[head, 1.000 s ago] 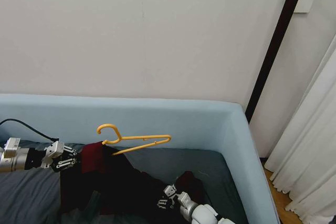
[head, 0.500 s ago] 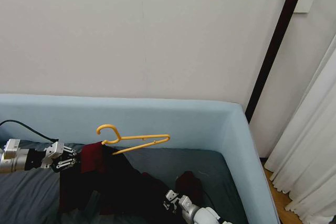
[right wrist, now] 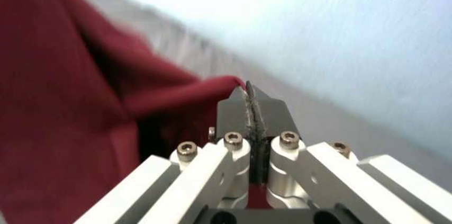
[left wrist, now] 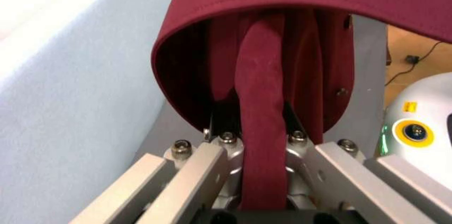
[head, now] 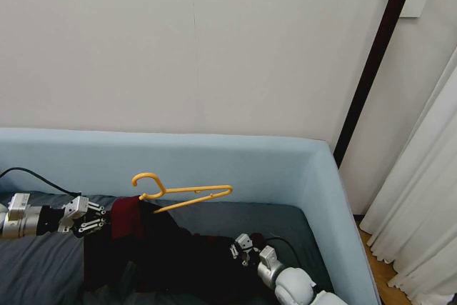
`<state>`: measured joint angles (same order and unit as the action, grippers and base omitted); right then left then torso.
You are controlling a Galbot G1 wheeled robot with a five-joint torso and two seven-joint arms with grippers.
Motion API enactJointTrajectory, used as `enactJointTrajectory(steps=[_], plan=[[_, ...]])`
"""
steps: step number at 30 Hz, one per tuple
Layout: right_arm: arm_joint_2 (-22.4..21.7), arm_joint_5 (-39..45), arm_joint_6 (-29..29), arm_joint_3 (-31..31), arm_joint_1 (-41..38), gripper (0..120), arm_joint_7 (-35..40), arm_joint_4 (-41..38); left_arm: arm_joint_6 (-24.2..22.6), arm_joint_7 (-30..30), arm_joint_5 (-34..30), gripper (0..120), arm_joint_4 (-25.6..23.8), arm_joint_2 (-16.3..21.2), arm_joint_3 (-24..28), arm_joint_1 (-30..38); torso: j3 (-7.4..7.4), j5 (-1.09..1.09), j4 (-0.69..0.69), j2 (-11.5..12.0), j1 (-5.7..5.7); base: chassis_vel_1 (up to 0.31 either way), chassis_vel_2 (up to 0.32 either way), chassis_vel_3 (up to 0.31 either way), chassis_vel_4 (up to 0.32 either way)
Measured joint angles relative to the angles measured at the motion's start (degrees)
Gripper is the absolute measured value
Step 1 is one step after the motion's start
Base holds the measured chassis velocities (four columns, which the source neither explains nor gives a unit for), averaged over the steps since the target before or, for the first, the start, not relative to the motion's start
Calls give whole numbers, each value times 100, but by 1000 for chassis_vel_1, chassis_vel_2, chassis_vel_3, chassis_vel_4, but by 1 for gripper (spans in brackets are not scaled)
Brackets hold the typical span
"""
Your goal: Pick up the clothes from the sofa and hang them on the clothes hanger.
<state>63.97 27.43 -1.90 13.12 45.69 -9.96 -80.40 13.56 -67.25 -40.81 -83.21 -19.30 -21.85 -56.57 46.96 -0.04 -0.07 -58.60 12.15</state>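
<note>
Gripping the dark red garment [head: 153, 244] at 2 places above the grey seat of the light-blue sofa [head: 214, 155]. On the left, clamped tight with the left gripper [head: 89, 218] around a rolled fold of the cloth, running straight up between the fingers [left wrist: 223, 128] and opening into a hemmed loop just past their tips. On the right, lower and nearer, pressed together with the right gripper [head: 240, 246]: fingers [right wrist: 236, 110] almost touching, a thin corner of red caught at the tips, a sliver of red deeper between them. Threaded at the upper end, beside the left gripper, with a yellow hanger [head: 191, 190]: hook up, 1 arm poking bare to the right, in front of the sofa back.
</note>
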Motion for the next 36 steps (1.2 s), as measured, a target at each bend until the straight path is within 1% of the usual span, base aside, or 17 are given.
enactJointTrajectory(steps=[3, 4, 8, 9, 12, 14, 18, 24, 31, 35, 36], plan=[[-29, 625, -235, -322, -8, 0, -100, -212, 13, -98, -20, 1, 12, -1, -19, -12, 0, 1, 0, 0, 0, 0, 0, 0, 0], [-29, 625, -235, -322, -8, 0, -100, -212, 13, -98, -20, 1, 12, -1, -19, -12, 0, 1, 0, 0, 0, 0, 0, 0, 0], [-112, 1485, -319, -737, -113, 0, -83, -568, 44, -178, 50, 1, 83, -41, -34, -5, 0, 0, 1, 0, 0, 0, 0, 0, 0], [-112, 1485, -319, -737, -113, 0, -83, -568, 44, -178, 50, 1, 83, -41, -34, -5, 0, 0, 1, 0, 0, 0, 0, 0, 0], [-237, 1927, -441, -1038, -111, 0, -177, -878, 84, -178, 147, 1, 160, -72, -35, 29, 0, 0, 0, 0, 0, 0, 0, 0, 0], [-269, 2034, -475, -1112, -91, 0, -225, -969, 91, -176, 179, 1, 183, -80, -34, 43, 0, 0, 0, 0, 0, 0, 0, 0, 0], [-366, 2464, -673, -1299, 15, 0, -506, -1362, 105, -93, 431, 1, 273, -135, 35, 169, 0, -1, 0, 0, 0, 0, 0, 0, 0], [-425, 2673, -849, -1334, 140, 0, -824, -1689, 112, 32, 497, 1, 360, -170, 97, 268, 0, 0, 0, 0, 0, 0, 0, 0, 0], [-417, 2794, -1012, -1287, 176, 0, -1193, -1911, 123, 34, 607, 1, 342, -204, 70, 208, 0, 0, 0, 0, 0, 0, 0, 0, 0], [-409, 2617, -1015, -1246, 204, 0, -1304, -1932, 125, 24, 628, 1, 258, -210, 20, 127, 0, -1, 1, 0, 0, 0, 0, 0, 0], [-411, 2439, -1001, -1235, 236, 0, -1266, -1888, 125, 24, 628, 1, 236, -209, 7, 110, 0, -1, 1, 0, 0, 0, 0, 0, 0]])
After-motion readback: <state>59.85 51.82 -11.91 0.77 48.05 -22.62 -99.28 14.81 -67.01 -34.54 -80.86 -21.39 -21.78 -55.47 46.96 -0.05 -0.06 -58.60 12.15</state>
